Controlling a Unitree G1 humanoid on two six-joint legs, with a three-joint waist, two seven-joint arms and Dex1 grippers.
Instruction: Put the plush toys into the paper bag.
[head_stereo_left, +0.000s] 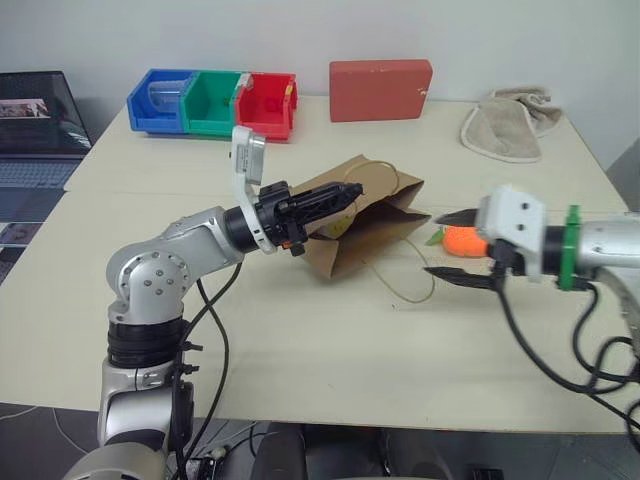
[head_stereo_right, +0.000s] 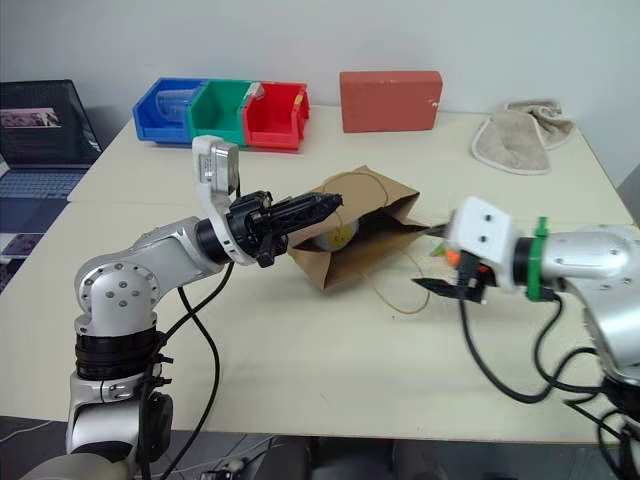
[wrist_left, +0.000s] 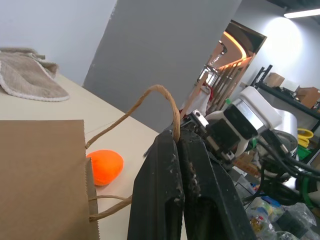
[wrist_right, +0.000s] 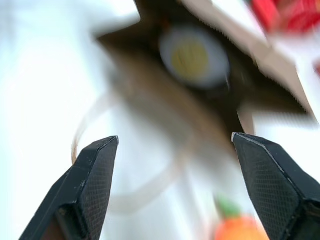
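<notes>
Head views showed a pale table. At the far left edge a laptop was open. Behind, three bins stood in a row: blue, green and red. To their right lay a red box, and further right a beige towel.

In the middle of the table the bag lay on its side, with its mouth turned to the right. One cord handle rested loose on the table in front of the mouth. The left gripper was clenched on the other handle and kept this side of the mouth raised; in the left wrist view the cord loop came out between the two closed fingers.

Inside the bag, a white toy with a yellowish spot was visible; the right wrist view showed it deep in the dark opening.

The orange toy lay on the table just outside the mouth, its green tip towards the bag. The right gripper was beside it, jaws released and wide, one finger above and one below the toy as seen from the head. Whether a finger touched the toy, I cannot tell. In the right wrist view the toy sat low between the two spread fingers, not gripped.
</notes>
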